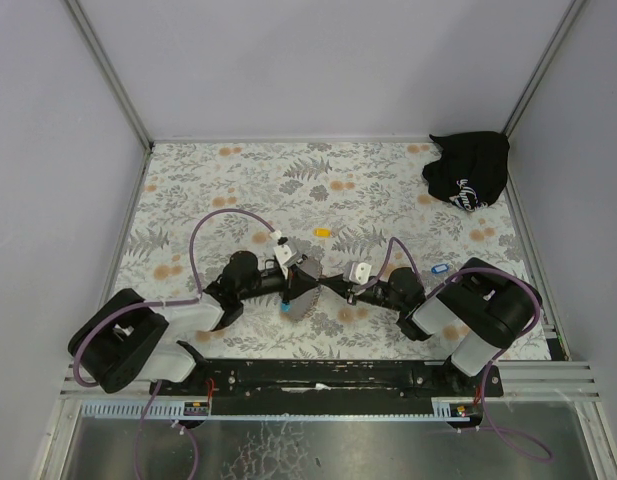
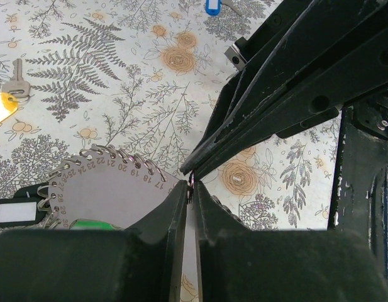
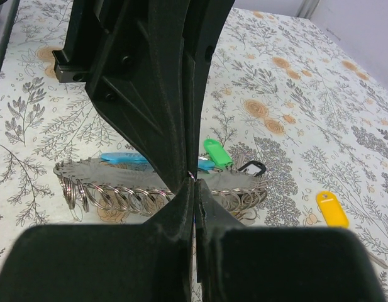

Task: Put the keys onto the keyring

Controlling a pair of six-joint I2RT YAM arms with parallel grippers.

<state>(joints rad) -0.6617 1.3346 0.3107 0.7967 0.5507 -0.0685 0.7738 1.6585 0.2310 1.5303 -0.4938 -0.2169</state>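
Observation:
The keyring is a grey numbered disc (image 2: 112,195) edged with several metal rings (image 3: 118,198). It carries green (image 3: 217,153), light-blue (image 3: 124,158) and black (image 3: 253,168) tags and is held up above the table's middle (image 1: 298,302). My left gripper (image 2: 190,187) and right gripper (image 3: 194,182) meet tip to tip over its edge. Each is shut on one thin ring that pokes out between the tips. A yellow-tagged key (image 1: 321,232) lies beyond them on the cloth; its tag (image 2: 2,107) and metal blade (image 2: 16,78) show at the left. A blue-tagged key (image 1: 439,269) rests to the right.
A black cloth bag (image 1: 468,170) with white print sits in the far right corner. Grey walls enclose the floral tablecloth (image 1: 288,180) on three sides. The right arm's body (image 1: 478,310) stands close to the blue-tagged key.

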